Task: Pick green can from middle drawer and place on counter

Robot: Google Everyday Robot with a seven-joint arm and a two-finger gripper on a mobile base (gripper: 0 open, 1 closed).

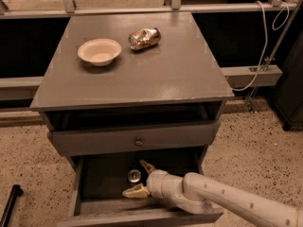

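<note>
One gripper [134, 178] inside middle drawer [76, 189]; floor [246, 143] seemingly terrazzo.

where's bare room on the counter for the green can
On the counter, front half and right side are bare; back left is crowded by bowl and gold can. The gripper, jaws open, flanks the green can in the middle drawer.

two cans: one green can [134, 176] in the middle drawer [76, 189], one dented gold-brown can [144, 38] on the counter [156, 77]. one pale bowl [99, 51]. two drawers: the open middle one and one partly open drawer front [94, 141] with one round knob [138, 141]. one gripper [141, 179], two fingers spread apart, inside the open drawer just beside the green can.
</note>
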